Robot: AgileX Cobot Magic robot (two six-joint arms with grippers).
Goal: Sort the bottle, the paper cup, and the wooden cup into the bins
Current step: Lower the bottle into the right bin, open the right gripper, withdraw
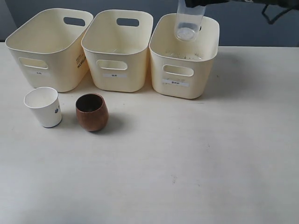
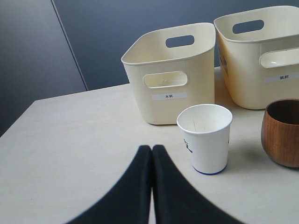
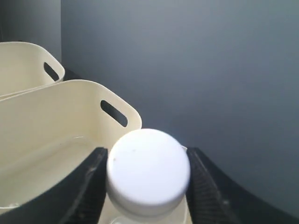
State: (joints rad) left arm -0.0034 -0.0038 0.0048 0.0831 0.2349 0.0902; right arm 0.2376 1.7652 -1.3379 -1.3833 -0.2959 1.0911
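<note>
Now, progress: we judge the sorting about one third along, with no item yet resting in the bins.
Bottle: the bottle [image 1: 188,23] hangs tilted at the upper right of the exterior frame, above the right bin [image 1: 185,79], not yet let go.
Right gripper: our right gripper [image 3: 145,182] is closed around the bottle, a dark finger [image 3: 88,186] on each side just below its white cap.
Left gripper: our left gripper [image 2: 152,154] has its fingers pressed together and holds nothing, well above the counter [image 1: 196,158], back from the paper cup.
Paper cup: the paper cup [image 1: 43,107] stands upright at the left of the exterior frame, before the left bin [image 1: 49,51].
Wooden cup: the wooden cup [image 1: 92,112] stands just beside it, before the middle bin [image 1: 117,51].
Left to do: we must release the bottle, then bin both cups.
</note>
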